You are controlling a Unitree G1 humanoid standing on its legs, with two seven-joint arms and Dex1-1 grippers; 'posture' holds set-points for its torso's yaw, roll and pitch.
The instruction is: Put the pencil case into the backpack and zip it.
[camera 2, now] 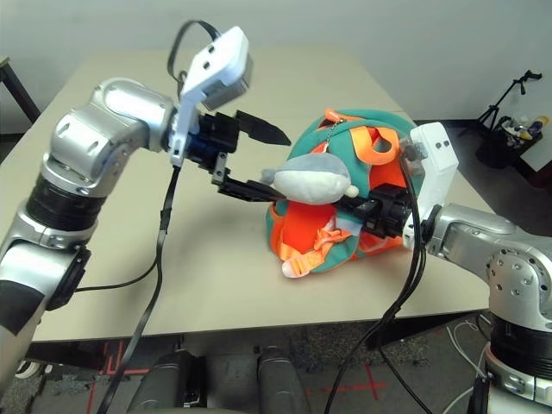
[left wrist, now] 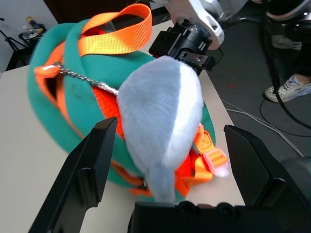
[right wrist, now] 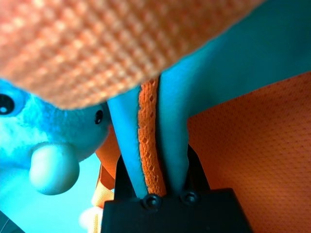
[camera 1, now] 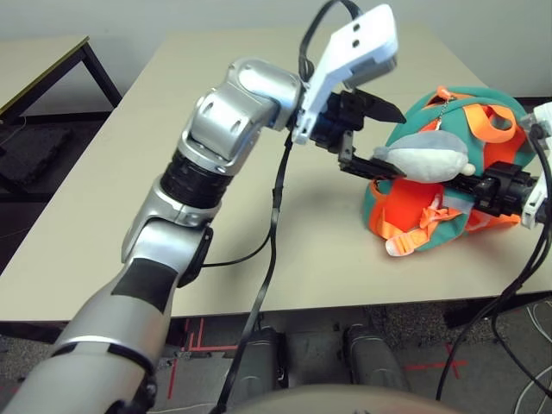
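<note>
The left gripper [camera 1: 371, 134] hangs open beside the backpack [camera 2: 341, 203] on the desk [camera 1: 259, 259]; right gripper [camera 2: 366, 210] jaws pinch its zipper trim (pencil case presumably inside). Zipping comes next.

A beige table [camera 1: 129, 216] stands before a pale wall [camera 1: 172, 17]. Left of it sits a second, dark-framed table [camera 1: 52, 60]. Below its front edge, grey floor [camera 1: 414, 345] carries red tape marks and cables.

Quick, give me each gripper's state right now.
Left gripper: open, holding nothing, beside the plush whale.
Right gripper: shut on the backpack.
</note>
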